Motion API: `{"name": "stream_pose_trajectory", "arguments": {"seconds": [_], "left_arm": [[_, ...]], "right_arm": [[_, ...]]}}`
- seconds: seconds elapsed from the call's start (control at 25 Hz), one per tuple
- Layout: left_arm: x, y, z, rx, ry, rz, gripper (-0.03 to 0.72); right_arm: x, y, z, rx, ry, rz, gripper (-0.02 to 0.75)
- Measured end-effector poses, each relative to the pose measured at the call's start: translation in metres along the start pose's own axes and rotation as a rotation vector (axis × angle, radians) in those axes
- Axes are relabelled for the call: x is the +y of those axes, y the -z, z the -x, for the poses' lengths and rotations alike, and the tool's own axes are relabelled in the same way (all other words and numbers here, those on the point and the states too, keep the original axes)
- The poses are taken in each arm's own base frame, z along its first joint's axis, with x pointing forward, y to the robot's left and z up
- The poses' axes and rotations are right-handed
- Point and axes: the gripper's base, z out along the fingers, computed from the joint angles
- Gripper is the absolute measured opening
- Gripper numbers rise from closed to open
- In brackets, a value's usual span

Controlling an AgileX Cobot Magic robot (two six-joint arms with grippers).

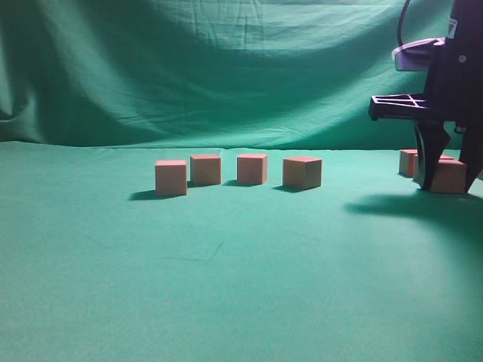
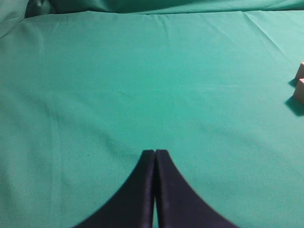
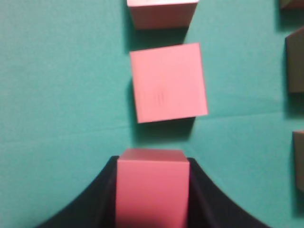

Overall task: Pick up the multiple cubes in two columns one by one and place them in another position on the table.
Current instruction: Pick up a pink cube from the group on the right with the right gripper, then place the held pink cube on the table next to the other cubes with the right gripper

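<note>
In the right wrist view a pink cube [image 3: 152, 190] sits between my right gripper's [image 3: 152, 164] black fingers, which press on both its sides. Ahead of it in the same column lie a second cube [image 3: 168, 81] and a third [image 3: 161, 12]. Another column's cubes [image 3: 295, 66] show at the right edge. In the exterior view my right gripper [image 1: 450, 185] straddles that cube [image 1: 451, 175] on the green table [image 1: 226, 286] at the far right. My left gripper [image 2: 155, 152] is shut and empty over bare cloth.
Several cubes stand in a loose row mid-table, from the leftmost [image 1: 170, 178] to the rightmost [image 1: 302, 172]. One more cube [image 1: 408, 161] sits behind the right gripper. Two cube edges [image 2: 299, 90] peek in at the left wrist view's right side. A green backdrop [image 1: 226, 68] rises behind.
</note>
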Motion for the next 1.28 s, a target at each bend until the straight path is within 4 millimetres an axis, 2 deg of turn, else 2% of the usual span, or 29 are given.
{"name": "stream_pose_trajectory", "arguments": {"seconds": [0.12,0.2,0.28,0.4,0.48,0.52,0.56,0.64,0.84,0.96,1.12,1.28], "left_arm": [[0.0,0.0,0.0,0.0,0.0,0.0,0.0],[0.0,0.0,0.0,0.0,0.0,0.0,0.0],[0.0,0.0,0.0,0.0,0.0,0.0,0.0],[0.0,0.0,0.0,0.0,0.0,0.0,0.0],[0.0,0.0,0.0,0.0,0.0,0.0,0.0],[0.0,0.0,0.0,0.0,0.0,0.0,0.0],[0.0,0.0,0.0,0.0,0.0,0.0,0.0],[0.0,0.0,0.0,0.0,0.0,0.0,0.0],[0.0,0.0,0.0,0.0,0.0,0.0,0.0],[0.0,0.0,0.0,0.0,0.0,0.0,0.0],[0.0,0.0,0.0,0.0,0.0,0.0,0.0],[0.0,0.0,0.0,0.0,0.0,0.0,0.0]], "right_arm": [[0.0,0.006,0.005,0.023,-0.005,-0.023,0.258],[0.001,0.018,0.012,0.029,0.01,-0.037,0.258],[0.002,0.037,0.019,0.022,0.052,-0.043,0.258],[0.019,0.091,0.02,-0.05,0.162,-0.008,0.258],[0.034,0.119,0.011,-0.082,0.244,0.025,0.258],[0.034,0.119,0.011,-0.082,0.244,0.025,0.258],[0.053,0.141,-0.004,-0.104,0.333,0.065,0.258],[0.075,0.154,-0.021,-0.102,0.432,0.106,0.258],[0.121,0.168,-0.061,-0.082,0.656,0.222,0.258],[0.14,0.167,-0.077,-0.062,0.735,0.251,0.258],[0.155,0.159,-0.081,-0.014,0.771,0.235,0.258],[0.179,0.142,-0.07,0.039,0.783,0.206,0.258]]}}
